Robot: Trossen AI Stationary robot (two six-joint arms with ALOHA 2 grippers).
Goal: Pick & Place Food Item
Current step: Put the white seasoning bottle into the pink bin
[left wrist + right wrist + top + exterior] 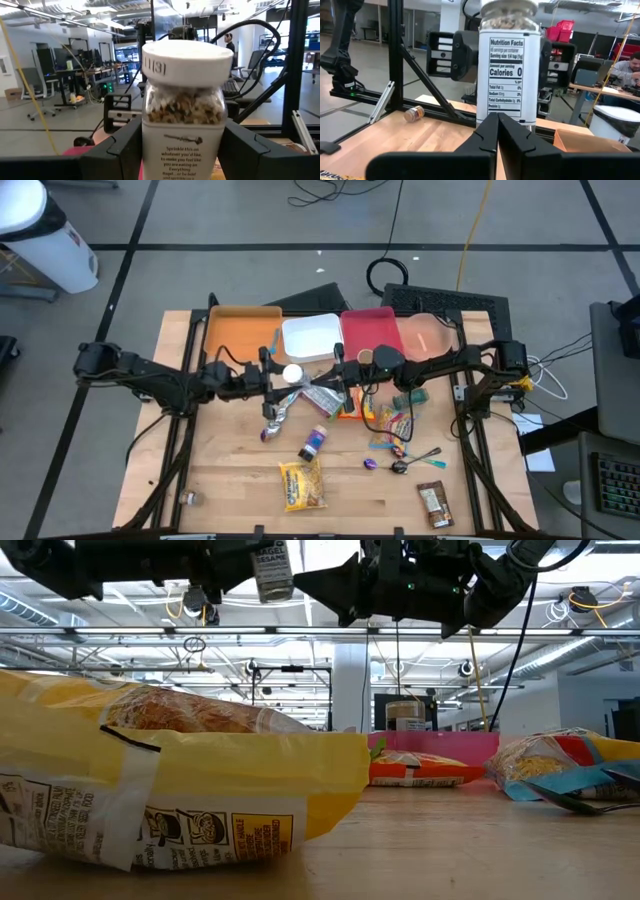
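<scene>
While held upright above the bench [230, 490], the seasoning jar [182, 117] sits between the left claw [278, 372] fingers, white lid up, over the strip between the trays and the scattered packets. Right claw [497, 131]: fingers pressed together on nothing, facing the jar's label just beside it. Risks: a hand-over with those fingers closed would knock the jar; release here drops it onto packets, probably the silver one below.
</scene>
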